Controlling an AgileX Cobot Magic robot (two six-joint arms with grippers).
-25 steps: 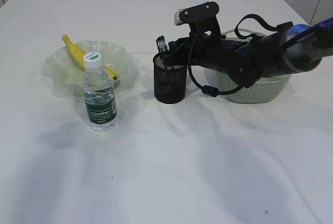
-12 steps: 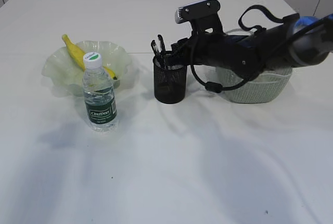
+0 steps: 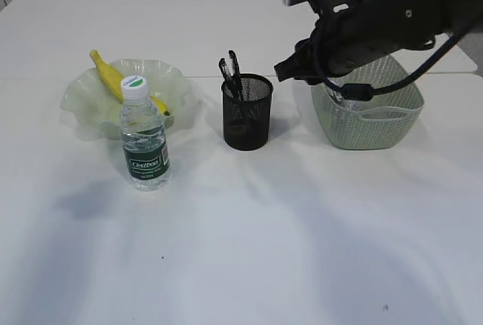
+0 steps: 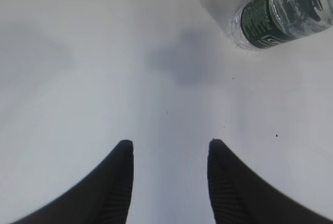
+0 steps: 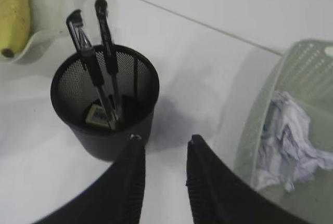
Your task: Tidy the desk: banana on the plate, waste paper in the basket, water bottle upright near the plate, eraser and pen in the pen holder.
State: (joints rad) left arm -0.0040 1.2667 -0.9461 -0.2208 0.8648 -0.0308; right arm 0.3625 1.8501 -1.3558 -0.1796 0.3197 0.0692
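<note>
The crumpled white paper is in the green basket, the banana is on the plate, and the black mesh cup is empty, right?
Not quite. The black wire-mesh cup is not empty: the right wrist view shows two dark pens and a small pale eraser inside. The crumpled white paper in the sage green basket and the yellow banana on the ruffled pale green plate are right.

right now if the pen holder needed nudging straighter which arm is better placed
Right, probably. The right gripper hangs open just beside the pen holder, between it and the basket. The left gripper is open over bare desk near the water bottle.
</note>
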